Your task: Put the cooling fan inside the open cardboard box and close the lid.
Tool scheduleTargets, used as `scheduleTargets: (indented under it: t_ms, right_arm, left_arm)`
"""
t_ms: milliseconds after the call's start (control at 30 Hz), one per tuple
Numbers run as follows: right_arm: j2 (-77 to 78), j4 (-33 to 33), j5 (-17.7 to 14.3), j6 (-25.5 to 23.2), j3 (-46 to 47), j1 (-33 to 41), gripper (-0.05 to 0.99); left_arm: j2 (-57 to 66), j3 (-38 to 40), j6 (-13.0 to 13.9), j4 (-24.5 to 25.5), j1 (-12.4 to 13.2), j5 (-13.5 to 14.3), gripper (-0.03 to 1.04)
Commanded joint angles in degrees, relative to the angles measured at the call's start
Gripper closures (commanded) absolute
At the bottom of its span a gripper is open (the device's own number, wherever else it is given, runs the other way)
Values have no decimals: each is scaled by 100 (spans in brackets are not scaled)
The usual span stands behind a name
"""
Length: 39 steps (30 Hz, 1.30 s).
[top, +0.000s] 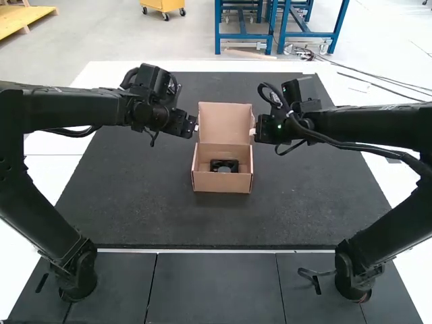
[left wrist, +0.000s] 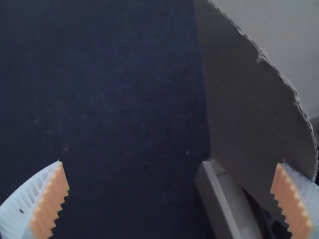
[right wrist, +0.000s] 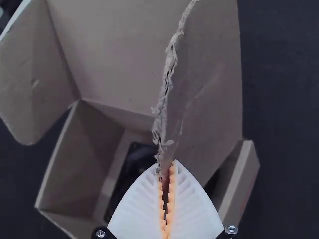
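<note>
**A:** How far along is this?

**B:** The first half looks done. The cooling fan (top: 223,165) lies on the floor of the cardboard box (top: 221,182), which sits in the middle of the mat (top: 121,196). The lid (top: 225,121) stands upright at the far wall, so closing it is what's left.

**A:** And the grippers?

**B:** The right gripper (right wrist: 167,169) is pinched together on the lid's side flap (right wrist: 204,99) (its edge is ragged). The left gripper (left wrist: 168,164) has its fingers spread wide at the opposite flap (left wrist: 249,124), which sits just beside one pad. I can't tell whether they touch.

**A:** Which way does the fan point?

**B:** It lies flat, hub facing up toward the open top. Its outline looks square, so I'd say it has no real long axis. Its sides run roughly parallel with the box walls.
</note>
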<state>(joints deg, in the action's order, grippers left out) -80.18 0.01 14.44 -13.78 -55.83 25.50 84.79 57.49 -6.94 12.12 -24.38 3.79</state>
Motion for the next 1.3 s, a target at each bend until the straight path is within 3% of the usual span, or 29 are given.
scheduleTargets:
  t_ms: [0,300,1267]
  right_arm:
    - [143,34,121,60,55,87,89]
    - [143,254,112,130,257,96,95]
    - [310,219,147,148,714,316,95]
  left_arm:
    - [-156,-37,8,-52,-58,-72,5]
    - [-165,-63,17,-34,-58,-116,5]
    - [-490,-494,26,124,-58,-300,5]
